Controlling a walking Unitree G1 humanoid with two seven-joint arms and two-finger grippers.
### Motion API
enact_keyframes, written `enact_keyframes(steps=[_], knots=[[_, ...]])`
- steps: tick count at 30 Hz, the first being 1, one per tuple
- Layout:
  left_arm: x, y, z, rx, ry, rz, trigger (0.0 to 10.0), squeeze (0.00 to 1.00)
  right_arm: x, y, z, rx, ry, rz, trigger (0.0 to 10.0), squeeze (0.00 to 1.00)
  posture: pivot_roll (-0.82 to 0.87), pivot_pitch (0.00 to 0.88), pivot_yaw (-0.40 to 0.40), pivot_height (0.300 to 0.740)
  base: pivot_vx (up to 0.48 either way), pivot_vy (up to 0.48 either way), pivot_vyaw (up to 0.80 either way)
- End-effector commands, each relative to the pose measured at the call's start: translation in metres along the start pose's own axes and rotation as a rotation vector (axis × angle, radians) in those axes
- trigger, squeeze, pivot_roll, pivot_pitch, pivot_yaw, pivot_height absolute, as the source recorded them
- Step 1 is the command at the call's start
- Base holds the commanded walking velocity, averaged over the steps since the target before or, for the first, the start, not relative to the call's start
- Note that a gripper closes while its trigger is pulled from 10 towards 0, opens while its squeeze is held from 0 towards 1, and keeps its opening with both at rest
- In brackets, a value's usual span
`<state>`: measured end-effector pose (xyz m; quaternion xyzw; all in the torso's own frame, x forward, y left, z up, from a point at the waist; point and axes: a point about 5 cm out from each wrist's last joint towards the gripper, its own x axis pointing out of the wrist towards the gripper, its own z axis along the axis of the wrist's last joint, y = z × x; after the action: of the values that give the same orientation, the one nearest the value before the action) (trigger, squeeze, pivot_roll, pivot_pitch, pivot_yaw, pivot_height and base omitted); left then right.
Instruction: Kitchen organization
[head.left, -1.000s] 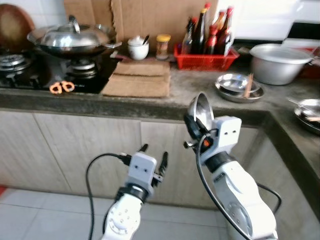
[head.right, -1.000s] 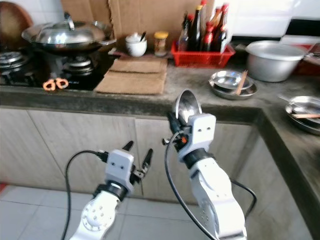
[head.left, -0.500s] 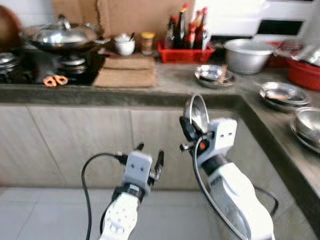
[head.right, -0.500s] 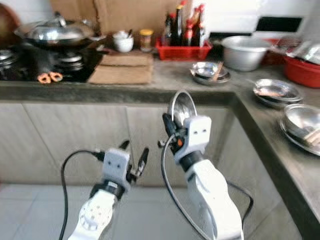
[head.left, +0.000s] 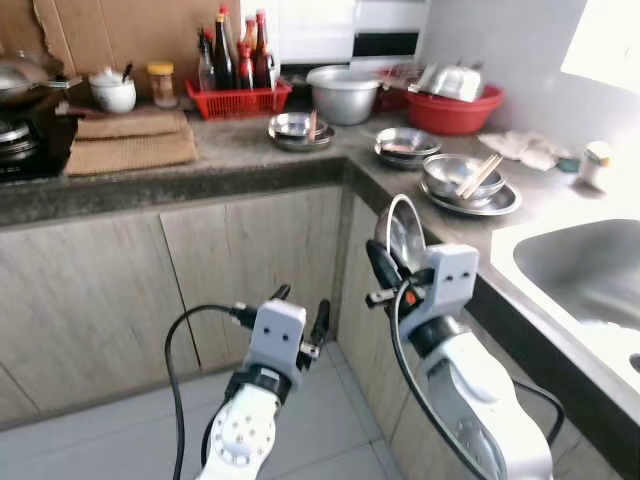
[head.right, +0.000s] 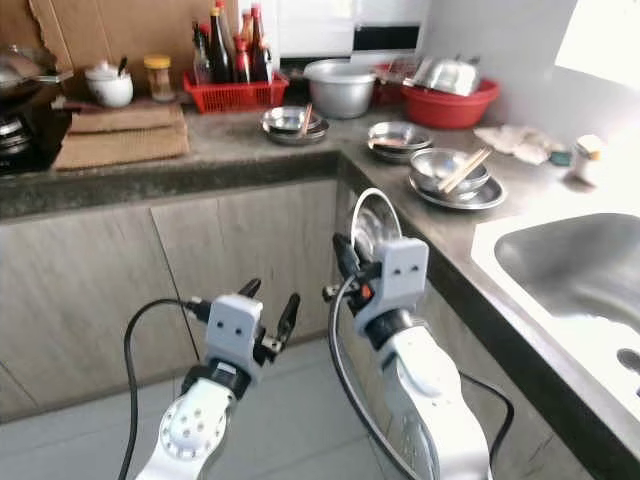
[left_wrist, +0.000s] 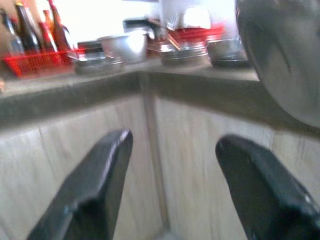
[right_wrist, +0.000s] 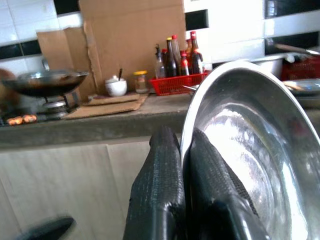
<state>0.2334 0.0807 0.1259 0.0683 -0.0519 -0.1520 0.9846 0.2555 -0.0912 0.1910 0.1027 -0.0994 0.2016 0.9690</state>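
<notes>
Carrying a steel bowl (head.left: 403, 232) upright, its rim clamped in the right gripper (head.left: 385, 268), fingers (right_wrist: 165, 180) pinched together, left gripper (head.left: 300, 315) empty with fingers apart, it faces the counter (head.left: 250, 160); next, probably, the sink (head.left: 590, 270) at right.

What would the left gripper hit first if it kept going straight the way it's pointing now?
Probably the wooden cabinet front under the counter, near the corner. The left gripper is open and empty, with nothing between it and the cabinet, though depth is hard to judge.
</notes>
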Motion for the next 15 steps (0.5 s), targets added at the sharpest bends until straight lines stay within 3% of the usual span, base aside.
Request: enact_keyframes(steps=[1,15], knots=[[0.0028,-0.0030,0.0052,0.004,-0.021,-0.019,10.0,0.00,-0.0007,-0.0036,0.0067,-0.013,-0.027,-0.013,10.0,0.00,0.18,0.000,-0.046,0.740,0.000,0.000,-0.80],[0.0012,-0.0020,0.0042,0.006,-0.012,-0.017,10.0,0.00,0.0012,-0.0022,0.0074,-0.014,-0.029,-0.013,10.0,0.00,0.18,0.000,-0.047,0.740,0.000,0.439,-0.80]])
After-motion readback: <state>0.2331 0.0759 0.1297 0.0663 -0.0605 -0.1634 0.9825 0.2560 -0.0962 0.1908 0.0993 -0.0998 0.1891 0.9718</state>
